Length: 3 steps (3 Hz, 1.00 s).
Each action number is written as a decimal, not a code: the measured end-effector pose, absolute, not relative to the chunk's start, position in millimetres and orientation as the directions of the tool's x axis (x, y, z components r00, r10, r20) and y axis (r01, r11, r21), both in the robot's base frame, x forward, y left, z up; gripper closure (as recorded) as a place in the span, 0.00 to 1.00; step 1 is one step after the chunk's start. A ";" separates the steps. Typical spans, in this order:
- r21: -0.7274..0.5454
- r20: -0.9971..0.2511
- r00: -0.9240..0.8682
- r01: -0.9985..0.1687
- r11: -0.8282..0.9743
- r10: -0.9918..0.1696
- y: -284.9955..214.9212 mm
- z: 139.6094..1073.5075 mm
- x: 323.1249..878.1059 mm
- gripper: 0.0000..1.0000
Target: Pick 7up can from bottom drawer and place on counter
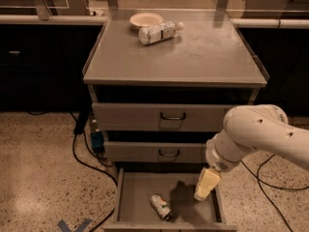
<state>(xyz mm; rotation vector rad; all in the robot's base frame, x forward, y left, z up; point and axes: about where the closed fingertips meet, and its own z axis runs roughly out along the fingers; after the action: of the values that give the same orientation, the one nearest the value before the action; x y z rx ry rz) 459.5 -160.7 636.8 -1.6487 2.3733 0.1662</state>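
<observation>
A grey metal drawer cabinet [145,94] stood in the middle of the scene on a speckled floor [43,178], with a dark bench [43,19] running behind it on the far side. Its flat top, the counter surface [203,57], carried two things near its far edge: a clear plastic bottle [159,33] with a white label lying on its side, and just behind it a shallow pale bowl [146,19].

The robot's white arm [260,134] reached in from the right, in front of the cabinet's lower right part. Below the two closed drawers with dark loop handles [173,116], the bottom drawer [140,197] was pulled out toward the near side, its plain grey floor exposed.

The yellowish gripper [206,185] hung over the right part of that drawer, pointing down and to the left. Whether it was open or closed could not be told; it had hold of nothing.

The 7up can [160,207] lay on its side on the drawer floor, near the front middle, to the left of the gripper and apart from it. A dark shadow [181,197] fell between them.
</observation>
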 end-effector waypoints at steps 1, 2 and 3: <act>-0.046 -0.265 -0.330 -0.934 0.354 -0.906 -160.6 636.6 459.6 0.00; -0.043 -0.278 -0.318 -0.938 0.343 -0.906 -156.7 627.5 462.4 0.00; -0.036 -0.282 -0.310 -0.942 0.333 -0.908 -155.1 602.8 464.7 0.00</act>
<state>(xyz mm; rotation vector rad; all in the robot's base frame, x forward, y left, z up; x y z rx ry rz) 464.7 -155.1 602.8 -1.6703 2.3479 0.1973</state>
